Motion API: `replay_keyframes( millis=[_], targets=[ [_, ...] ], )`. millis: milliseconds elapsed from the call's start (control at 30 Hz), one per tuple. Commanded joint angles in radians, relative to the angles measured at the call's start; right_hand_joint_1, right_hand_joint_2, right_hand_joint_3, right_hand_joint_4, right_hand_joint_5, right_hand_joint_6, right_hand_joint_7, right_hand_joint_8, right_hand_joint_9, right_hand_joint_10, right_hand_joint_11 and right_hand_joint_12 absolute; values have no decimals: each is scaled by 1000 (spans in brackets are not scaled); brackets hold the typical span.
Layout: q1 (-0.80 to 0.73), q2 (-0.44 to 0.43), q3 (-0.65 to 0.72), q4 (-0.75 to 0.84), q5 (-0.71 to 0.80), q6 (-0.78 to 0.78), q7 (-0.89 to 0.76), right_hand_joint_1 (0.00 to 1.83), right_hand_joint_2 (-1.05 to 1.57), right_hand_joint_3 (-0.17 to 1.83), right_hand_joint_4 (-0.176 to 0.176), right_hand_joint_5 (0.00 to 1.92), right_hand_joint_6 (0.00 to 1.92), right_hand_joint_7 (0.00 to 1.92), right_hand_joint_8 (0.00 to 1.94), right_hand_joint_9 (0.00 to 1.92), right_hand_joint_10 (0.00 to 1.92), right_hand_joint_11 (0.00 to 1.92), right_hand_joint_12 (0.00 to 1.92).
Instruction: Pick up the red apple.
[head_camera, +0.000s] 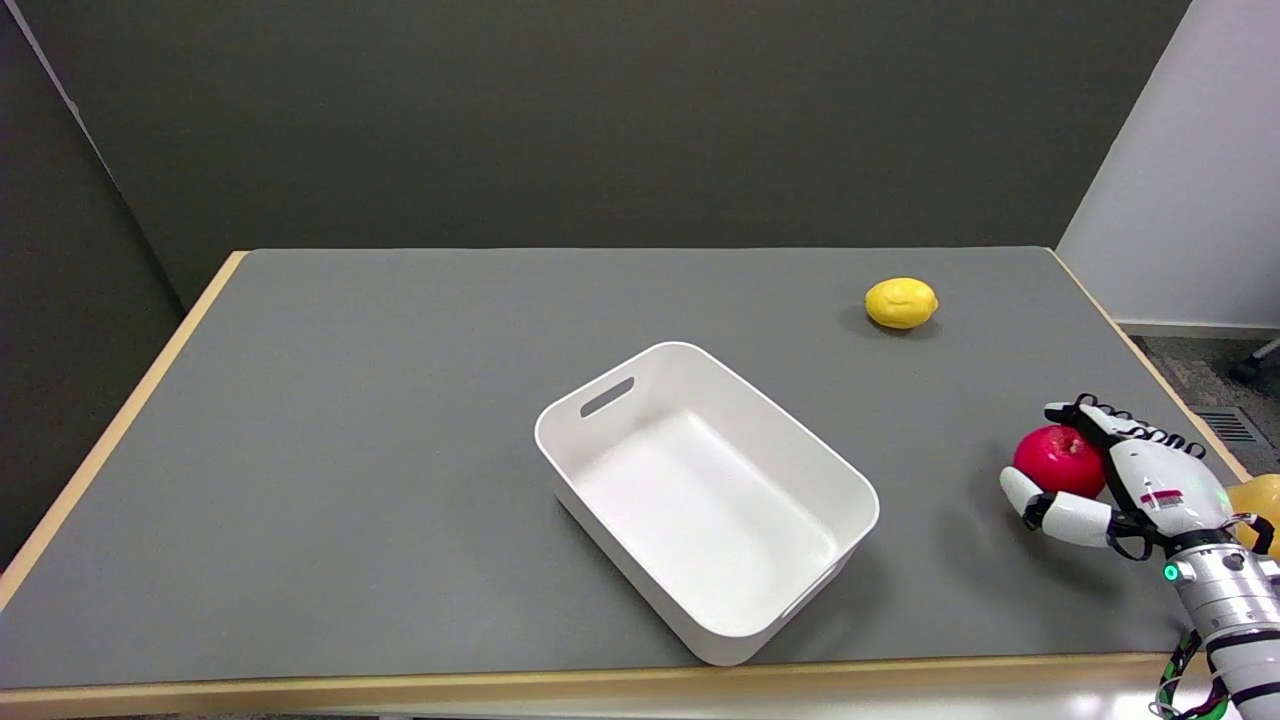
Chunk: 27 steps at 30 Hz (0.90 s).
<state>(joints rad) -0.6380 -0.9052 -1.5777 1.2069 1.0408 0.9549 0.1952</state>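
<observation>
Right hand (1125, 485) found at the table's (350, 450) 4 o'clock corner, reaching in from the lower right, placed around the apple (1058, 460). Fingers (1085, 418) curved over the apple's top and far side; thumb (1025, 492) hooked under its near left. Judged still mostly open around the apple, not clamped on it.

Apple noted as red and glossy, near the right edge, at about 3 o'clock from the bin (720, 590) and well apart from it.

Orange-yellow fruit (1262, 498) seen just behind the hand at 3 o'clock, mostly hidden by the wrist and cut by the picture's edge; kind not determined.

Lemon (901, 303) logged at 11 o'clock from the apple, toward the far right of the table, well apart from the hand and lying alone.

Bin recorded as white, rectangular, set askew near the table's centre, with a slot handle (607, 397) in its far-left wall. Nothing seen inside it.
</observation>
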Motion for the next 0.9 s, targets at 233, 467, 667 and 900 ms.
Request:
replay_keyframes(
  millis=[233, 467, 667, 900],
  targets=[
    [81, -6, -26, -79, -145, 88, -20, 1153, 1236, 164, -176, 597, 1543, 649, 1544, 748, 1422, 587, 1762],
    [110, 6, -21, -80, -186, 144, -20, 1108, 1242, 297, -176, 508, 1692, 555, 1754, 784, 1894, 493, 1921],
    [127, 45, 11, -27, -233, 196, -20, 1094, 1266, 285, -176, 485, 1721, 526, 1797, 779, 1921, 441, 1921],
    [164, 129, 79, 159, -419, 221, -10, 1087, 1281, 272, -176, 473, 1734, 511, 1816, 767, 1921, 445, 1921]
  ],
)
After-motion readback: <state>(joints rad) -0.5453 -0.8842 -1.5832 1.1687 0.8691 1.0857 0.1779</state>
